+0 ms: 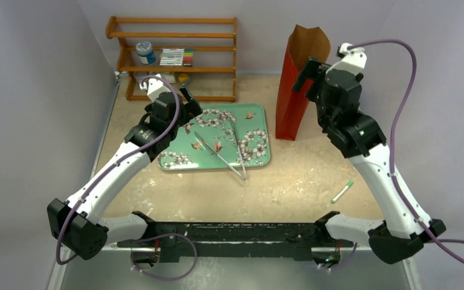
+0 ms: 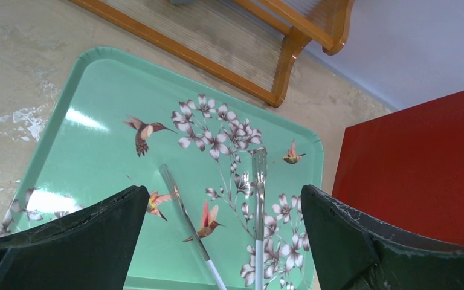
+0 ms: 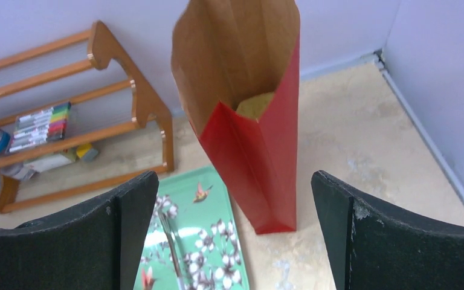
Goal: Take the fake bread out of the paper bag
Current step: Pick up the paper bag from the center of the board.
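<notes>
**Paper bag.** The paper bag (image 1: 296,84) stands upright on the counter (image 1: 302,175), just beside the right edge of the tray (image 1: 205,160). It is red outside and brown inside, and its mouth is open. The bag and tray do not touch.

**Fake bread.** The fake bread (image 3: 255,106) is inside the bag. Only the right wrist view shows it, as a small pale tan patch behind the notch in the near rim. Its shape and the number of pieces cannot be made out. From the top view the bag's mouth shows brown paper only.

**Right end effector.** The right end effector (image 1: 308,71) is above and to the right of the tray, close to the bag's upper part. Its jaws are spread wide and hold nothing. In its own view the fingers (image 3: 362,241) are cut off at the bottom edge.

**Left end effector.** The left end effector (image 1: 184,101) hangs over the tray's far left corner. Its jaws are fully apart and empty. The arm hides part of the tray's left side in the top view.

**Other items.**
- Metal tongs (image 1: 229,154) lie on the tray, their joined end reaching past its near rim.
- A wooden rack (image 1: 175,57) stands behind the tray against the wall. It holds a jar (image 1: 145,52) and a row of markers (image 1: 176,57); the labels are unreadable.
- A green-capped pen (image 1: 342,191) lies on the counter, nearer than the tray and well to its right.
</notes>
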Controlling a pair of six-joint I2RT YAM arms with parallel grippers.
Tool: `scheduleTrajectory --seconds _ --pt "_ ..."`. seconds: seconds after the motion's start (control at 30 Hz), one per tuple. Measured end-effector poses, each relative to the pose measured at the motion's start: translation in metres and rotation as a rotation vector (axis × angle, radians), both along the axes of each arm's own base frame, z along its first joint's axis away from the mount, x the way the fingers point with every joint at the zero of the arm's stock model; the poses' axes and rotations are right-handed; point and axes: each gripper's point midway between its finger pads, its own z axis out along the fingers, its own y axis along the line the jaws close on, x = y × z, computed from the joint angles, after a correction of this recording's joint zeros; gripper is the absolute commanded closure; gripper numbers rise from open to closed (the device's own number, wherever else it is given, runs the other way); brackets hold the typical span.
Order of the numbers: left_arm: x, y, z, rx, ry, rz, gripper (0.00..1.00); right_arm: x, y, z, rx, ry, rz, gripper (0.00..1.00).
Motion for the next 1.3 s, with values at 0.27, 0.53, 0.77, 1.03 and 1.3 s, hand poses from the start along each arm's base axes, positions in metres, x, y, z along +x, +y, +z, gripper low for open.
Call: scheduleTrajectory --seconds 0.27,0.53,0.77,1.03,1.3 --pt "0.002 -0.004 -0.007 0.000 0.021 -0.010 0.01 0.045 0.018 0.032 -0.094 -0.004 -0.008 0.00" --pt "0.001 -0.003 -0.010 0.007 0.032 -0.009 0.01 0.090 0.041 0.016 -0.207 0.099 0.008 0.00" --pt "-0.002 0.009 -0.017 0.037 0.059 0.029 0.01 0.116 0.052 -0.003 -0.285 0.189 0.000 0.00" --pt "0.000 0.039 -0.024 0.068 0.089 0.120 0.01 0.128 0.043 -0.017 -0.320 0.251 -0.022 0.00" --pt "-0.001 0.069 -0.032 0.085 0.119 0.232 0.00 0.149 0.027 -0.039 -0.326 0.319 -0.023 0.05"
